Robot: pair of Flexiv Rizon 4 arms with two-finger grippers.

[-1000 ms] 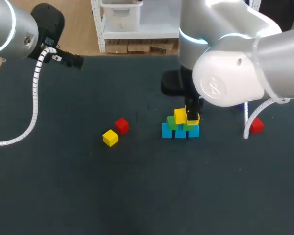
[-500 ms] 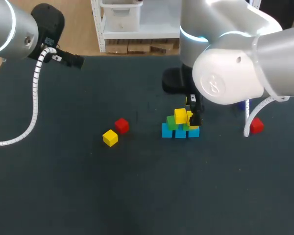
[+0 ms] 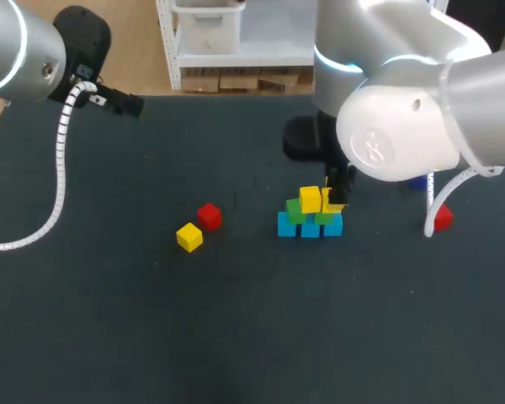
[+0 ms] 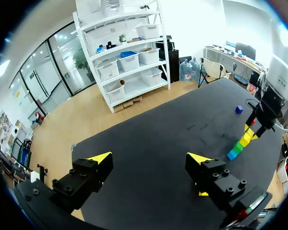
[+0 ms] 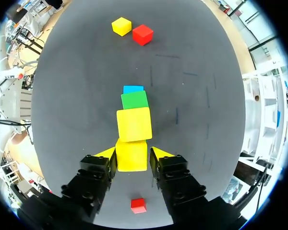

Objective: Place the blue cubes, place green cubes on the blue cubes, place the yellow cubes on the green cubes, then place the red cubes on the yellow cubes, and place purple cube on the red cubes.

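A small pyramid stands mid-table: blue cubes (image 3: 309,226) at the base, green cubes (image 3: 295,212) on them, and a yellow cube (image 3: 310,199) on top. My right gripper (image 3: 335,200) hangs over the pyramid's right side. In the right wrist view its fingers press both sides of a second yellow cube (image 5: 132,154), which sits beside the stacked yellow cube (image 5: 134,123), with green (image 5: 134,100) and blue (image 5: 133,89) ahead. My left gripper (image 4: 150,160) is open and empty, far from the stack (image 4: 240,143).
A loose yellow cube (image 3: 189,237) and a red cube (image 3: 209,216) lie left of the pyramid. Another red cube (image 3: 442,217) lies to its right, and a purple cube (image 4: 238,109) sits behind that, mostly hidden by my right arm in the head view.
My right arm has shifted slightly to the right at the pyramid. The loose cubes and my left arm have not moved.
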